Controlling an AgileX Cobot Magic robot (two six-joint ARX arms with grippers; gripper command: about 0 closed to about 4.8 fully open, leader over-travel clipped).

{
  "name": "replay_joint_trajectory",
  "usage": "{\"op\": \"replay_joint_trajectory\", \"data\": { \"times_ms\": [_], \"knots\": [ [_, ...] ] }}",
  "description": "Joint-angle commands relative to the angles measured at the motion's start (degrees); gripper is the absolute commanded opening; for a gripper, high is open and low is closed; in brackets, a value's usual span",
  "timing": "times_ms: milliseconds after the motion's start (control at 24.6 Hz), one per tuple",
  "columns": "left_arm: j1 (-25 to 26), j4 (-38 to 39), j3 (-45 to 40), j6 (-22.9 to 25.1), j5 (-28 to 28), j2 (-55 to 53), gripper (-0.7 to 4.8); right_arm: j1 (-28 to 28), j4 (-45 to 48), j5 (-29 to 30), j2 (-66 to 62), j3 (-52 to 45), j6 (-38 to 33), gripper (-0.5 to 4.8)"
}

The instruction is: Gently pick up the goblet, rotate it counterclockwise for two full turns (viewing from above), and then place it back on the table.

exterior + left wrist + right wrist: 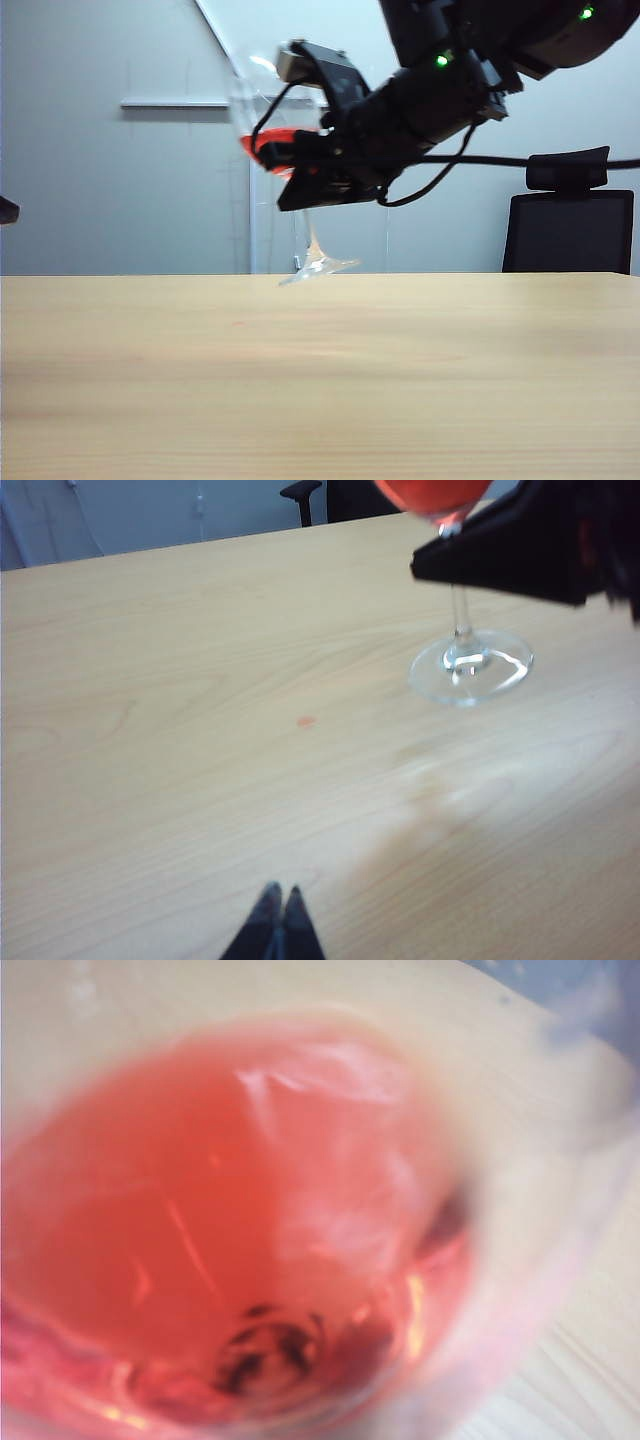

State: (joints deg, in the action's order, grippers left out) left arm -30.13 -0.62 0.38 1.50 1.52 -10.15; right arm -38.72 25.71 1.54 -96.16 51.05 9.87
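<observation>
Above table [320, 380] mid-span: right pincer [290, 170] grips tilted goblet [262, 120]; left pincer [280, 920] closed.

I am facing a grey wall [120, 190]; a black chair [568, 225] is standing at far right behind the table.

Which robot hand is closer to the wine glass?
The right hand: it grips the goblet just under its bowl. The left hand sits shut, far across the table.

Even, bright indoor light; the right wrist view is a blur of red, the goblet [240, 1240] far too close
</observation>
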Motion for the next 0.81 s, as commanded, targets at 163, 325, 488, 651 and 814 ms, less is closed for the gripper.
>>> {"op": "replay_joint_trajectory", "data": {
  "times_ms": [163, 325, 488, 651, 814],
  "knots": [
    [0.07, -0.63, 0.13, 0.02, -0.24, 0.26, -0.05, -2.73, 4.74, -1.95, 0.63, -0.04, 5.75, -0.09],
    [0.07, -0.66, 0.13, 0.02, -0.24, 1.20, -0.05, -3.39, 12.68, -2.01, 0.68, -3.26, 6.16, -0.09],
    [0.07, -0.68, 0.13, 0.02, -0.24, 1.81, -0.05, -3.28, 23.23, -1.20, 0.68, -8.83, -0.15, -0.09],
    [0.07, -0.70, 0.13, 0.02, -0.24, 1.81, -0.05, -2.16, 32.46, 2.05, 0.66, -13.64, -9.09, -0.09],
    [0.07, -0.68, 0.13, 0.02, -0.24, 1.81, -0.05, 1.07, 42.97, 6.43, -0.11, -18.91, -17.86, -0.09]
  ]
}}
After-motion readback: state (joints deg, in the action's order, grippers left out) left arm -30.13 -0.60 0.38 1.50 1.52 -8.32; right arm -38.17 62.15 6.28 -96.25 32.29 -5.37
